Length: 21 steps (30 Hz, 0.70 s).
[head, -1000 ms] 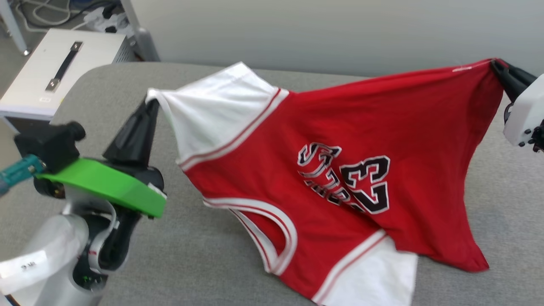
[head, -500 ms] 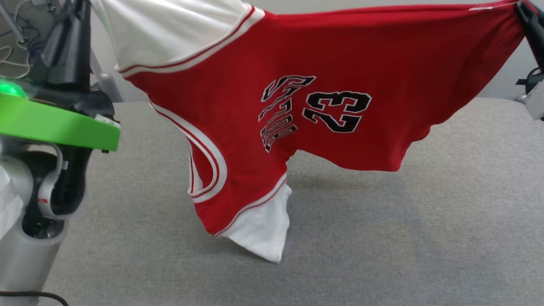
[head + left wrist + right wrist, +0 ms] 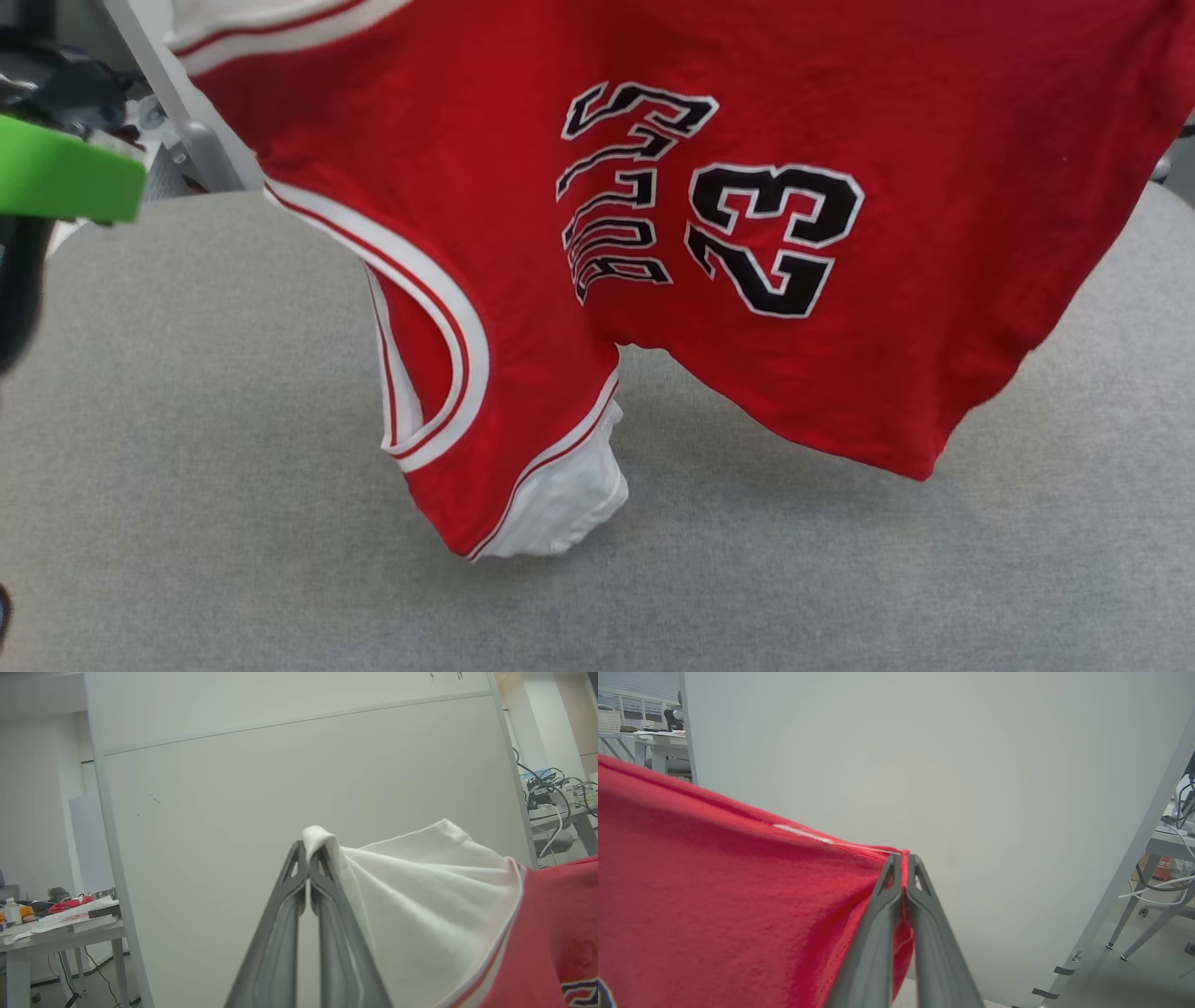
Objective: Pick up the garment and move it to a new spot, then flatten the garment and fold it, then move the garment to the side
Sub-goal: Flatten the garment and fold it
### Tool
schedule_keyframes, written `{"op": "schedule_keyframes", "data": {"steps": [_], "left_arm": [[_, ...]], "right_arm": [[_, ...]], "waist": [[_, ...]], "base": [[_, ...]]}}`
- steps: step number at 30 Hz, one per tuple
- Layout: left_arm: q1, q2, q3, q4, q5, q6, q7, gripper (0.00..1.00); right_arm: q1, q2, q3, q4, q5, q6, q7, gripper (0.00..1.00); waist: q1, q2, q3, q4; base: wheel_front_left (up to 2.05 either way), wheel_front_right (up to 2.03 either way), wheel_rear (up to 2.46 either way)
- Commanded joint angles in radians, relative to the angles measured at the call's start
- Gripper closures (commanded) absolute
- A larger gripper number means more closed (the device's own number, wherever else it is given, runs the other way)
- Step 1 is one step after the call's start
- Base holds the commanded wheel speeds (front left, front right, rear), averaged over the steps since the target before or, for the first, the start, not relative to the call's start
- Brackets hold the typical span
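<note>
The garment [image 3: 523, 187], a red T-shirt with white sleeves and a black "BULLS 23" print, hangs stretched between my two arms above the grey table [image 3: 187, 523]. Its lower white sleeve [image 3: 565, 504] rests bunched on the table top. In the left wrist view my left gripper [image 3: 308, 847] is shut on the edge of the upper white sleeve [image 3: 420, 896]. In the right wrist view my right gripper [image 3: 902, 858] is shut on a red corner of the garment [image 3: 714, 896] by its hem. The green plate of my left wrist [image 3: 56, 177] shows at the head view's left edge.
A pale partition wall [image 3: 280, 765] stands behind the table. A grey post [image 3: 177, 112] rises at the table's back left. Desks with cables [image 3: 556, 802] and clutter [image 3: 56, 914] stand beyond the wall on both sides.
Both arms have lifted the garment off the table, and it now hangs with only its lower sleeve touching. The head camera has shifted too, so both grippers have left its picture.
</note>
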State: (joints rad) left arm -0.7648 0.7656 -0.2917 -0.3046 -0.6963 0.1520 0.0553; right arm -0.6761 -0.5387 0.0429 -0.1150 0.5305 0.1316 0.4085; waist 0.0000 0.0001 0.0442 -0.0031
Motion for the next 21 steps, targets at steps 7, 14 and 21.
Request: {"op": "schedule_keyframes", "data": {"steps": [7, 14, 21], "left_arm": [[-0.159, 0.061, -0.012, 0.052, 0.03, -0.072, 0.055, 1.0], [-0.334, 0.069, -0.024, 0.124, 0.05, -0.133, 0.082, 1.0], [-0.595, 0.024, -0.06, 0.318, 0.106, -0.213, 0.054, 1.0]], "right_arm": [[-0.104, -0.016, -0.015, 0.003, -0.033, -0.001, 0.017, 1.0], [-0.272, -0.038, 0.006, 0.063, -0.066, -0.001, -0.016, 1.0], [-0.503, -0.011, 0.07, 0.217, -0.116, -0.001, -0.082, 1.0]], "waist": [[0.0, -0.0001, 0.156, -0.005], [0.0, -0.0001, 0.336, 0.0], [0.0, -0.0001, 0.486, 0.0]], "base": [[0.0, 0.0, 0.0], [0.0, 0.0, 0.0], [0.0, 0.0, 0.0]]}}
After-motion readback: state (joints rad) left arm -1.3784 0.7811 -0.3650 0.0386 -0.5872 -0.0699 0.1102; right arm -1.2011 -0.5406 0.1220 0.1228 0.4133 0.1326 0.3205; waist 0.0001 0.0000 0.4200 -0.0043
